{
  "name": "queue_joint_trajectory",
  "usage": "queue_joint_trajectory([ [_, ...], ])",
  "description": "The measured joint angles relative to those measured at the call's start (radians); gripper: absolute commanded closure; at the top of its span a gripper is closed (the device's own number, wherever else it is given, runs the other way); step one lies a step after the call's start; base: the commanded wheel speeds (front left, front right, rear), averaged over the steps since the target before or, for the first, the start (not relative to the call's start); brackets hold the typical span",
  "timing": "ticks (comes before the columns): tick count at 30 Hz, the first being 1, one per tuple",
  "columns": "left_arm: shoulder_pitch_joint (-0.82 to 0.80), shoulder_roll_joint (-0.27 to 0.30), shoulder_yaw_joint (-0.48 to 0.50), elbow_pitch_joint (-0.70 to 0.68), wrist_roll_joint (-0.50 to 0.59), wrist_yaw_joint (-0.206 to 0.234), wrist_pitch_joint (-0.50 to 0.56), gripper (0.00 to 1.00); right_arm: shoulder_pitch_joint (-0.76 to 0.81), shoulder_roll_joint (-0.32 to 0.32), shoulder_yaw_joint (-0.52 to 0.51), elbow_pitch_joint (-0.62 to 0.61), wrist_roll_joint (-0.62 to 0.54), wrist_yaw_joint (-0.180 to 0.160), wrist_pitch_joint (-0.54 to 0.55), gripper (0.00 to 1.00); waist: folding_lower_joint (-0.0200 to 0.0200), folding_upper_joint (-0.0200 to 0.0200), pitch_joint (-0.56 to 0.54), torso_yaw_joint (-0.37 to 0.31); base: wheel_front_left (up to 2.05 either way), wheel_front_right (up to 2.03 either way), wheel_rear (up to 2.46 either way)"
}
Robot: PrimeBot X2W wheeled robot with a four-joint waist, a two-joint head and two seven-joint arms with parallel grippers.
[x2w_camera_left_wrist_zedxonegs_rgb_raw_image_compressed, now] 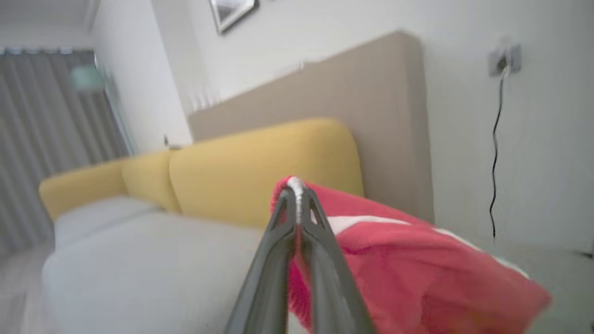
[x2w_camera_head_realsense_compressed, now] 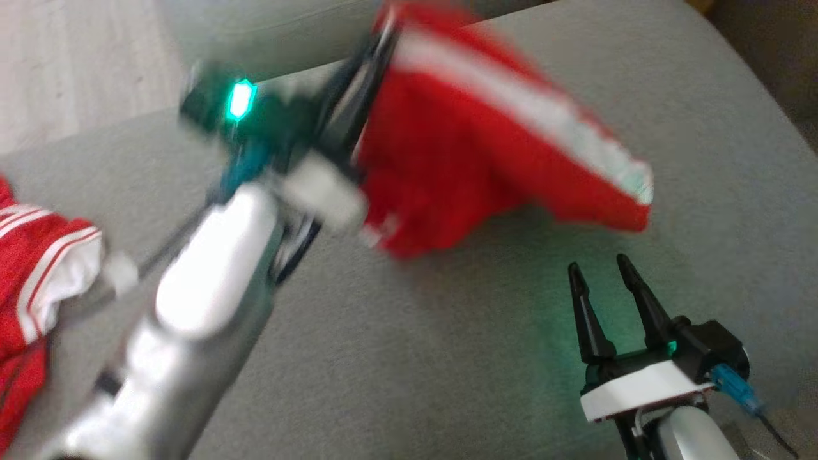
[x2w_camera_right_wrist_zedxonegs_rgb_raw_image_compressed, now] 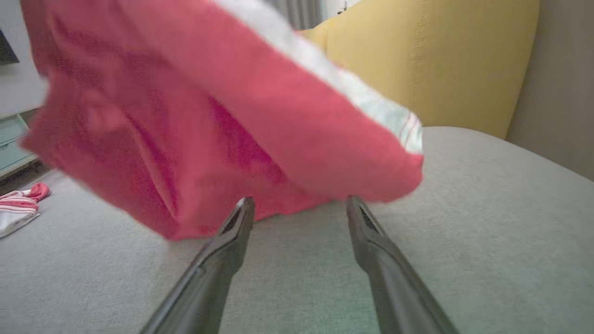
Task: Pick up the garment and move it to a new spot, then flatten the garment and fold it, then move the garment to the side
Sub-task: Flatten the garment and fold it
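Up above the grey bed (x2w_camera_head_realsense_compressed: 447, 370) the red garment (x2w_camera_head_realsense_compressed: 486, 147) hangs in the air, a white stripe running along its upper edge and its lowest folds close to the cover! Left gripper (x2w_camera_head_realsense_compressed: 382, 38) has it pinched at the top, fingers clamped tight on the cloth; the left wrist view shows a white hem squeezed between the tips. Blur smears the fabric too much to read any label. Right gripper (x2w_camera_head_realsense_compressed: 599, 264) sits low on the right with its jaws spread wide and nothing in them, tips pointing at the hanging cloth, near its lower edge but apart from it. Off to the left, a second red-and-white striped garment (x2w_camera_head_realsense_compressed: 38, 268) lies crumpled on the bed. Beyond: yellow cushions (x2w_camera_left_wrist_zedxonegs_rgb_raw_image_compressed: 260, 167), a beige headboard (x2w_camera_left_wrist_zedxonegs_rgb_raw_image_compressed: 390, 116), a black cable (x2w_camera_left_wrist_zedxonegs_rgb_raw_image_compressed: 495, 139) down the white wall, and grey curtains (x2w_camera_left_wrist_zedxonegs_rgb_raw_image_compressed: 46, 125).
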Motion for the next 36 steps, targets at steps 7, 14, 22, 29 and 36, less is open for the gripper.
queue_joint_trajectory([
  [7, 0.257, 0.105, 0.019, 0.048, -0.039, 0.019, -0.033, 1.00, -0.003, 0.000, -0.008, 0.003, 0.010, 0.000, 0.000, 0.00, -0.0001, 0.0000, 0.035, 0.083, 0.00, 0.00, 0.00],
  [14, 0.248, 0.124, 0.032, 0.052, -0.045, 0.021, -0.073, 1.00, -0.069, 0.000, -0.071, 0.028, 0.067, 0.000, 0.000, 0.00, 0.0000, 0.0000, 0.076, 0.156, 0.00, 0.00, 0.00],
  [22, 0.232, 0.129, 0.031, 0.065, -0.045, 0.021, -0.094, 1.00, -0.241, 0.000, -0.069, 0.260, 0.135, 0.000, 0.000, 0.00, 0.0001, 0.0000, 0.115, 0.193, 0.00, 0.00, 0.00],
  [29, 0.197, 0.120, 0.023, 0.068, -0.045, 0.021, -0.103, 1.00, -0.407, -0.002, -0.012, 0.445, 0.156, 0.000, 0.000, 0.00, 0.0001, 0.0000, 0.147, 0.210, 0.00, 0.00, 0.00],
  [36, 0.183, 0.116, 0.018, 0.082, -0.045, 0.020, -0.113, 1.00, -0.471, -0.003, -0.029, 0.519, 0.156, 0.000, 0.000, 0.00, 0.0001, 0.0000, 0.161, 0.222, 0.00, 0.00, 0.00],
])
